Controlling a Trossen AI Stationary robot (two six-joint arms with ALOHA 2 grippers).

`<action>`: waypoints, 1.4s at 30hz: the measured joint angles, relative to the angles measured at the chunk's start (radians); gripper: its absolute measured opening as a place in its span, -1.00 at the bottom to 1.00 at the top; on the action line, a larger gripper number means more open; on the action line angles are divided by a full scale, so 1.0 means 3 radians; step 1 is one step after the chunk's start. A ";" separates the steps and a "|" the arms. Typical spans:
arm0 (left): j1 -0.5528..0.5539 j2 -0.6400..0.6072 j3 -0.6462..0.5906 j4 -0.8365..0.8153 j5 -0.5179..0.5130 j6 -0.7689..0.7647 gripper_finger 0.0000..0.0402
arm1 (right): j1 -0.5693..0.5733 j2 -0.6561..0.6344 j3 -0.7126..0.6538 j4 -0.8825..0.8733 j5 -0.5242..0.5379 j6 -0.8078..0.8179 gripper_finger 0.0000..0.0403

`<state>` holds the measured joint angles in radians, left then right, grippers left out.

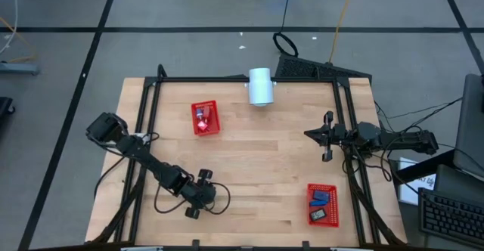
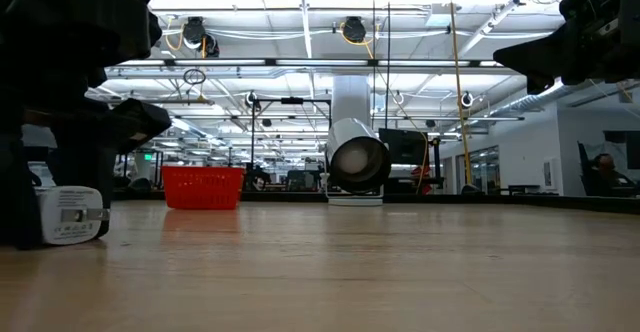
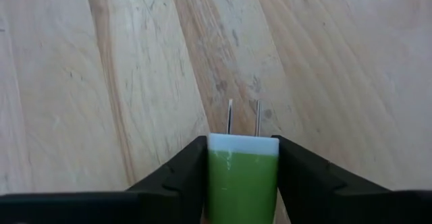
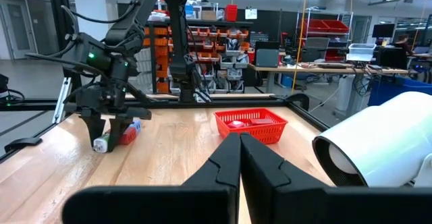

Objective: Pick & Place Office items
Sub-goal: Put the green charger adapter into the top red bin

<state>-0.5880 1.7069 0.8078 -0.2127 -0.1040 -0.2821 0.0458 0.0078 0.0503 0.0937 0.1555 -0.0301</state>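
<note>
Red baskets (image 1: 205,119) number two; white cylinder (image 1: 260,86) one.

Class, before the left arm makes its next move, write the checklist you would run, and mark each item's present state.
1. Left tool straddles the charger: ok, one finger is against each side.
2. Prongs free of the fingers: ok, they stick out ahead.
3. Charger lifted: not ok, it sits on the table.
4. Right tool out of the way: ok, shut, at the table's right side.
5. Red baskets reachable: ok, both have open tops.
6. Grip firm enough: cannot tell.
</note>
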 joint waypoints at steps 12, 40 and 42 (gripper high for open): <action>0.0001 0.0004 -0.0003 -0.0017 0.0000 -0.0009 -0.16 | -0.0001 0.0000 0.0001 0.0000 0.0000 -0.0001 -1.00; 0.0004 0.0014 -0.0016 0.0292 -0.0049 -0.0280 -0.27 | 0.0000 0.0000 0.0000 0.0000 0.0000 0.0000 -1.00; 0.0004 0.0017 -0.0019 0.0376 -0.0042 -0.0420 -0.28 | -0.0001 0.0000 0.0001 0.0000 0.0000 0.0001 -1.00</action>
<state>-0.5867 1.7121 0.8021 -0.1000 -0.1165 -0.4080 0.0456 0.0078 0.0505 0.0937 0.1555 -0.0300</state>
